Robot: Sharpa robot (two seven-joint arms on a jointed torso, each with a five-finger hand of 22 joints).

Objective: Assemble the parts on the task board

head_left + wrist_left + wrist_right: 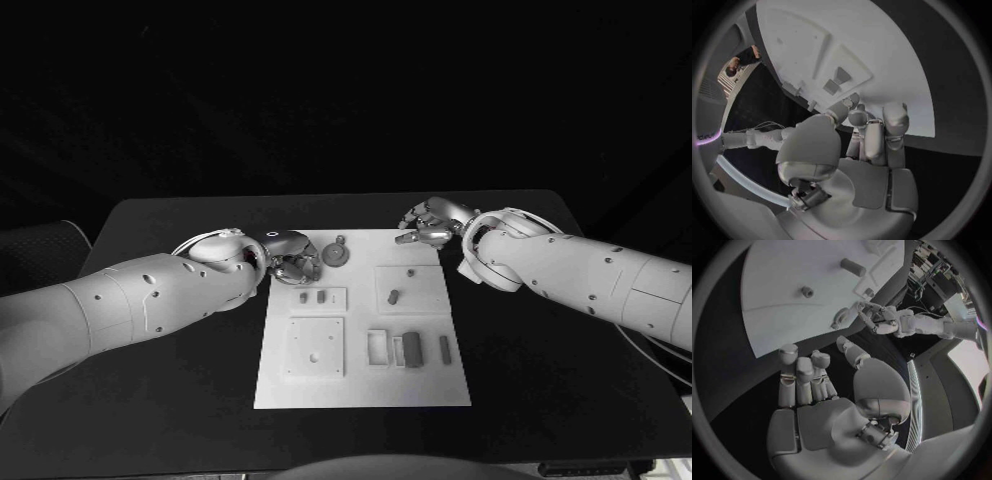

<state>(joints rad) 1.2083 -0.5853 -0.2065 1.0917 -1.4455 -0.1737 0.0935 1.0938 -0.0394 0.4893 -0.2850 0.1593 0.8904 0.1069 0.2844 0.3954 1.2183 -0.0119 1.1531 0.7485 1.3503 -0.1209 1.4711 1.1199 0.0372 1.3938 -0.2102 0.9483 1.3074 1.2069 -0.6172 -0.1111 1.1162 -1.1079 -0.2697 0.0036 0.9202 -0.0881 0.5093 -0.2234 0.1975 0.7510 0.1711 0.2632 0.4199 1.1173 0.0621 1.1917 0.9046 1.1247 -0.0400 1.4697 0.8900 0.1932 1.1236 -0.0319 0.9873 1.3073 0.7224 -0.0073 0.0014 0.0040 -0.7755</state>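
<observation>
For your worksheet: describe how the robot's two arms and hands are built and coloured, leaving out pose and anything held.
Both arms are smooth, rounded white shells dotted with small dark holes. Thin pale cables loop at each wrist. The left hand and right hand are silver metal with jointed, segmented fingers ending in rounded pale pads. A small white ring marks the back of the left hand.

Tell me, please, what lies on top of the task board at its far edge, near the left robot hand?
A round grey part lies on the task board, beside the left robot hand. What sits under it is covered.
</observation>
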